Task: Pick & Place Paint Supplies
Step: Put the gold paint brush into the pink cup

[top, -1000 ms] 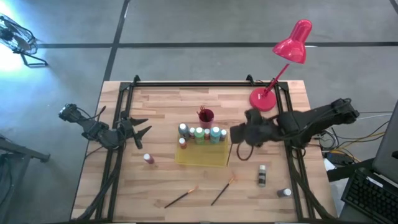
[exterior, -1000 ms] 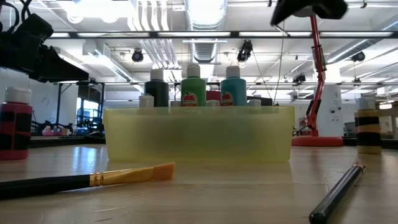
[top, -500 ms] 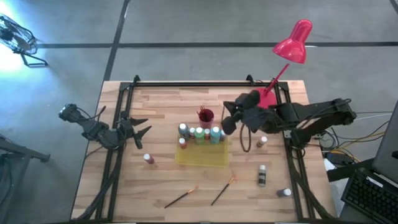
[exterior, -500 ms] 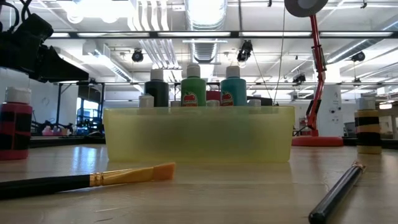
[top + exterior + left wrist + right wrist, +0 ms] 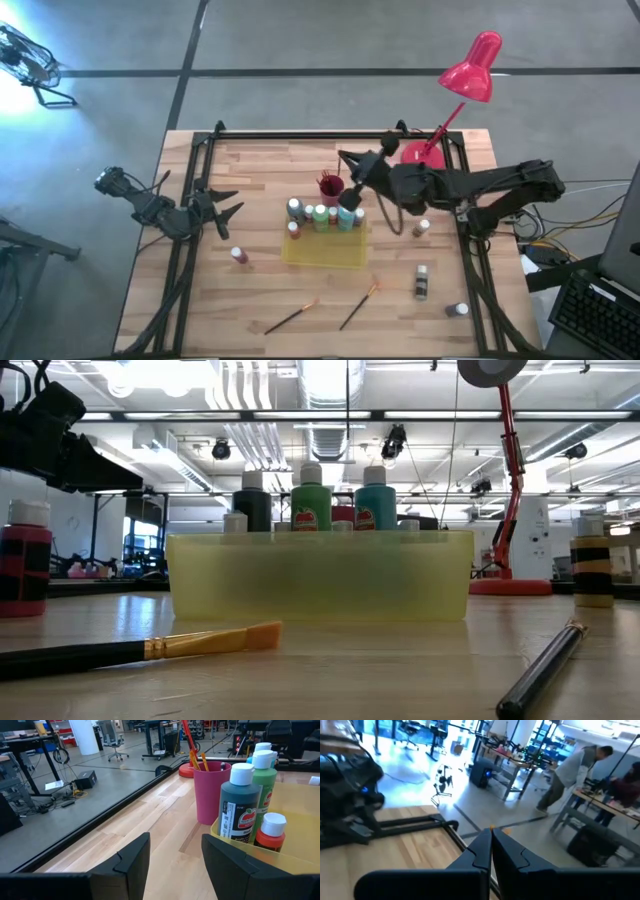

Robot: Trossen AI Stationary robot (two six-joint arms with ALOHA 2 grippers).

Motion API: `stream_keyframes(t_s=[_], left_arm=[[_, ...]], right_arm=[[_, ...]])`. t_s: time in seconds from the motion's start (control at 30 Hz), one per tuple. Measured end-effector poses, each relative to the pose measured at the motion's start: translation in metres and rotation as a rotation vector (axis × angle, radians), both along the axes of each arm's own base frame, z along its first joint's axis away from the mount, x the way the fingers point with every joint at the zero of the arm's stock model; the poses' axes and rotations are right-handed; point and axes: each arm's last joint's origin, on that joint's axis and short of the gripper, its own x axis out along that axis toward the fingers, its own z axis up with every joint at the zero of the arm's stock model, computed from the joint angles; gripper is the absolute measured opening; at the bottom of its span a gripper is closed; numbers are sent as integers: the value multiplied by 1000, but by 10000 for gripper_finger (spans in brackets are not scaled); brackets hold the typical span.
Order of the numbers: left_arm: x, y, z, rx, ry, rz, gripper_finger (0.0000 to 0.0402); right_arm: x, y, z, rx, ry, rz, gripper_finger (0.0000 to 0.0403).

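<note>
A: Where are the paint supplies on the wooden plank table (image 5: pixel 270 170)?

B: A row of round plastic bottles (image 5: pixel 322 215) with white caps stands along the far side of the translucent yellow tray (image 5: pixel 330 253). One dark red bottle (image 5: pixel 239 256) stands left of the tray; three more bottles (image 5: pixel 421 280) stand to its right. Two thin dark-handled brushes (image 5: pixel 291 317) with orange tips lie flat on the near side. More brushes stand in the smooth magenta cup (image 5: pixel 211 791), just beyond the tray.

A: And the claws?

B: The right gripper (image 5: pixel 345 158) is above the cup, its dark fingers (image 5: pixel 487 851) pressed together on a thin brush whose orange tip shows just past them. The left gripper (image 5: pixel 228 202) is at the table's left edge, its blunt fingers (image 5: pixel 131 860) spread with nothing between them.

A: Anything else?

B: A glossy red desk lamp (image 5: pixel 455 95) stands at the far right.
</note>
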Motion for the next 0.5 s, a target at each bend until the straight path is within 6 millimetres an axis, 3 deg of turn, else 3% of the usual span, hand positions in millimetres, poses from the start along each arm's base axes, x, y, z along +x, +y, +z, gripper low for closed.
stream_keyframes(t_s=[0.17,0.5], left_arm=[[0,0,0,0,0,0,184],[0,0,0,0,0,0,184]], right_arm=[[13,-16,-27,15,37,-40,8],[15,-40,-76,72,-37,3,8]])
